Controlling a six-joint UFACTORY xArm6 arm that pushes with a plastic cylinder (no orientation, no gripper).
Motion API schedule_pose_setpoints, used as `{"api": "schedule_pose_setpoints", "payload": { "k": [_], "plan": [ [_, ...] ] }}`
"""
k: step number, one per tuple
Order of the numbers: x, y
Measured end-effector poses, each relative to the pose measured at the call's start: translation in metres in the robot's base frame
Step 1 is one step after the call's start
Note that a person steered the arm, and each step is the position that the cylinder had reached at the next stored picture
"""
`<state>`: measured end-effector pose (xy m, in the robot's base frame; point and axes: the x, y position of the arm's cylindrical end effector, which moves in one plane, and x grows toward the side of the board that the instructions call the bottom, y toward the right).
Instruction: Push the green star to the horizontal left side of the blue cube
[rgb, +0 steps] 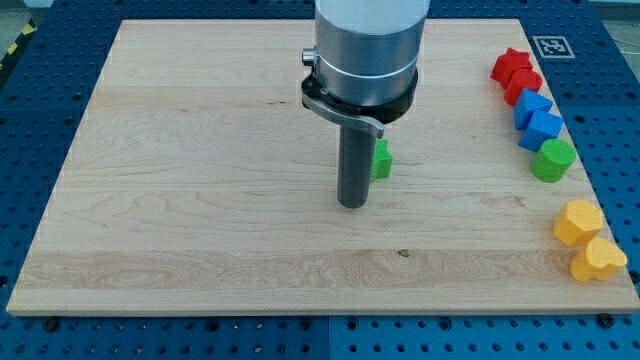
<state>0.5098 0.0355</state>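
Observation:
My tip (351, 205) rests on the wooden board (200, 180) near its middle. A green block (381, 160) shows just to the right of the rod and a little behind it; the rod hides most of it, so I cannot make out its shape. The tip is close to its lower left side. At the view's right edge two blue blocks sit touching: an upper one (530, 105) and a cube-like one (543, 128) below it. Both lie far to the right of my tip.
At the right edge stand a red star (512, 64) and a second red block (523, 84) above the blue ones, a green cylinder (552, 159) below them, and two yellow blocks (577, 221) (598, 260) near the bottom right corner.

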Motion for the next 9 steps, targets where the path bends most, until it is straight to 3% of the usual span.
{"api": "schedule_pose_setpoints", "payload": {
  "k": [1,3,9],
  "plan": [
    [-0.021,0.027],
    [-0.048,0.025],
    [-0.047,0.065]
  ]
}}
